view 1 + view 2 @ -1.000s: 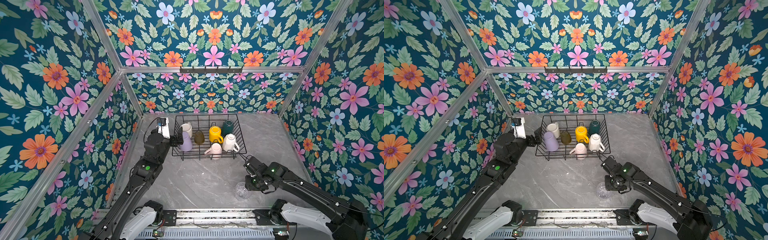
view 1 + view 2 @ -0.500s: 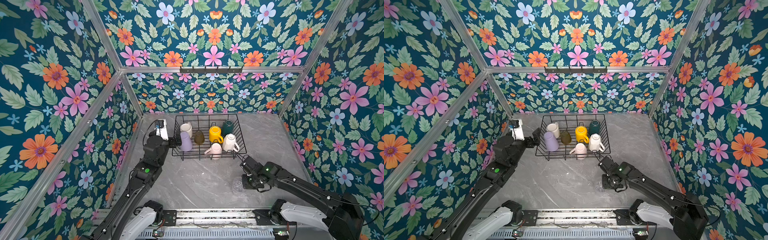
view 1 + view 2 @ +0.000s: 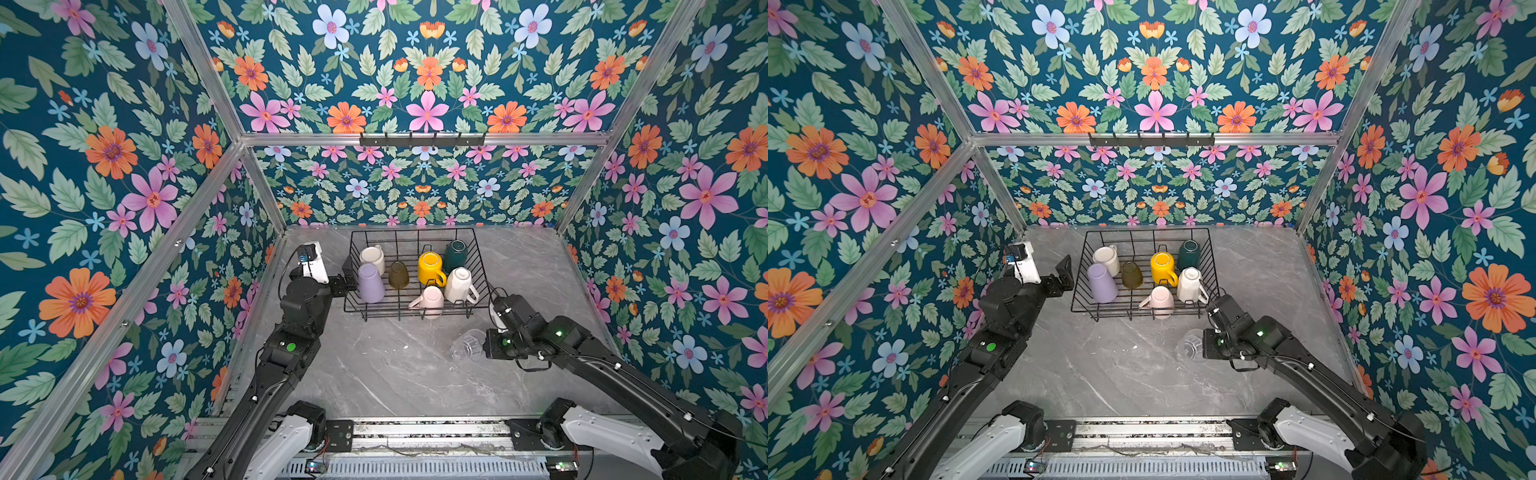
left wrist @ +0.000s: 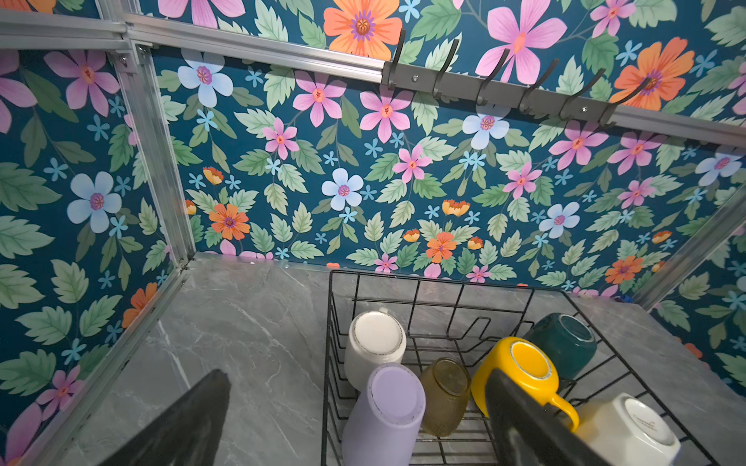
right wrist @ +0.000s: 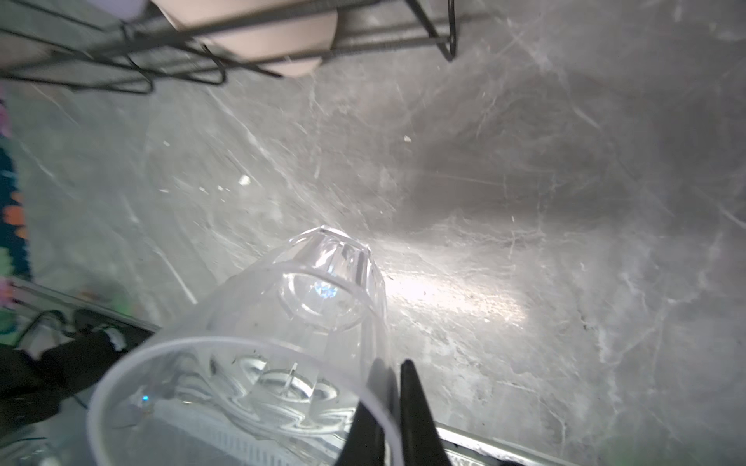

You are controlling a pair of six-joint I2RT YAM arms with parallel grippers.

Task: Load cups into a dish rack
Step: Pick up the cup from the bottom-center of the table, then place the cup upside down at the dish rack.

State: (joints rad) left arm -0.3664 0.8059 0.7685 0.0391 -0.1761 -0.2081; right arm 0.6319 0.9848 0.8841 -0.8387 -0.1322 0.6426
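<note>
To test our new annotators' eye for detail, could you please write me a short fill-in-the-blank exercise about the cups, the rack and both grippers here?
1. The right gripper pinches the rim of the clear glass, while the left gripper is ____.
2. The cups inside the dish rack number ____.
3. The mug between the olive glass and the dark green mug is ____.
Missing words: open; seven; yellow.

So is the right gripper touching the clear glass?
Touching. The right wrist view shows the right gripper shut on the clear glass, pinching its rim wall.
</note>
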